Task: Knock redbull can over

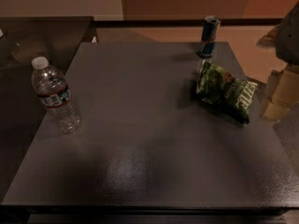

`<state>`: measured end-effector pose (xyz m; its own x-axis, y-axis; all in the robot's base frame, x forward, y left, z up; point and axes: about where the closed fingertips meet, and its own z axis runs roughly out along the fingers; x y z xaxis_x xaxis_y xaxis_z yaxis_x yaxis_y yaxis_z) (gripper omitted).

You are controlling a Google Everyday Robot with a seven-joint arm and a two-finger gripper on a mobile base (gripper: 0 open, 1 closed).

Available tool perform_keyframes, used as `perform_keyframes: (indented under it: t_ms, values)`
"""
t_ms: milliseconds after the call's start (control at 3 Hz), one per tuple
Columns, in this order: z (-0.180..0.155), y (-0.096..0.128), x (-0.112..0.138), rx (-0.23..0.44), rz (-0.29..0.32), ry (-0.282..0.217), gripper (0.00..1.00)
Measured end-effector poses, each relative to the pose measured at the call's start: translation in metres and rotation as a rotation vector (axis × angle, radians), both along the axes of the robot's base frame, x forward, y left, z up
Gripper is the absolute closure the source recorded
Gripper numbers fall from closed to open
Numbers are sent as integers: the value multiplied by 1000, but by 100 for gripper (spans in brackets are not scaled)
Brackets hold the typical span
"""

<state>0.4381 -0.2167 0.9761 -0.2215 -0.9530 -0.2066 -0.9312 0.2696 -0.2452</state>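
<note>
No lettering can be read. The slim blue-and-silver metal redbull can (210,36) shows only a red mark. The green crinkly chip bag (226,91) has pale, illegible print, and the label band on the clear plastic water bottle (55,97) is also illegible. The pale pincer (281,94) is at the right edge, beside the dark tabletop (149,139).

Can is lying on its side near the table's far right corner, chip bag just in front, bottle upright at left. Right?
No: the camera view shows the can standing upright, not on its side. The rest holds: near the far right corner of the table, chip bag just in front, bottle upright at left. The pincer is partly in view.
</note>
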Motion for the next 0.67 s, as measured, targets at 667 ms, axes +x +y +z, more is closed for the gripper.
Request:
perform_keyframes:
  t_ms: [667]
  values:
    - [0, 0, 0, 0, 0, 0, 0]
